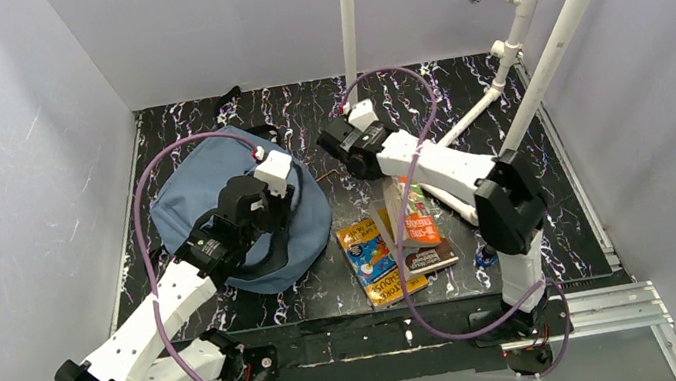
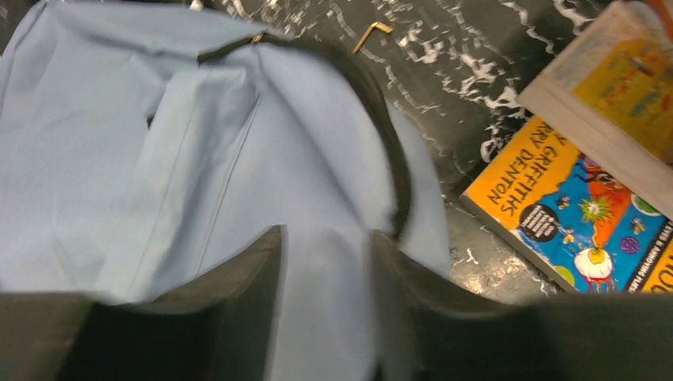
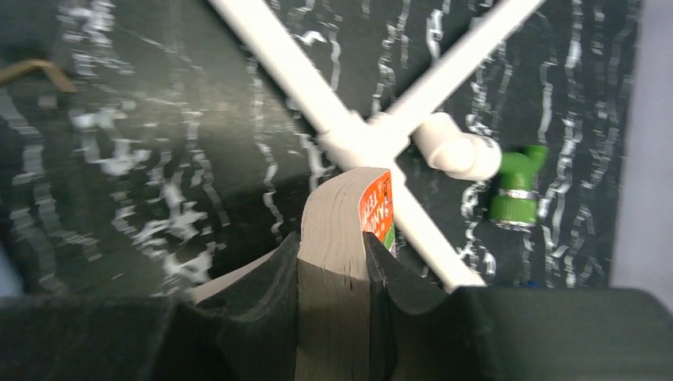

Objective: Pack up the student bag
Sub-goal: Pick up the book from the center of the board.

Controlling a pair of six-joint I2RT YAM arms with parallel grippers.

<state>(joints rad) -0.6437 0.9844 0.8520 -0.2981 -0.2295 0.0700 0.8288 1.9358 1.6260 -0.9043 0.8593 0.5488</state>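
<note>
The student bag (image 1: pixel 202 186) lies flat at the left of the black marbled table, its slate-blue fabric (image 2: pixel 159 159) and black zipper (image 2: pixel 389 143) filling the left wrist view. My left gripper (image 2: pixel 325 262) hovers over the bag's right part (image 1: pixel 265 201), its jaws slightly apart, with only blue fabric showing in the gap. My right gripper (image 3: pixel 333 246) is shut on a thick orange-covered book (image 3: pixel 341 214), one finger (image 3: pixel 270 278) pressed on each side of its page block. From above, that book (image 1: pixel 420 227) reaches under the right forearm, which hides the grip.
A yellow-and-blue book (image 1: pixel 380 260) lies flat just right of the bag (image 2: pixel 571 214). A small brass hook (image 2: pixel 370 33) rests on the table beyond the bag. White PVC pipes (image 1: pixel 474 114) with a green fitting (image 3: pixel 516 186) stand at the back right. Lavender walls enclose the table.
</note>
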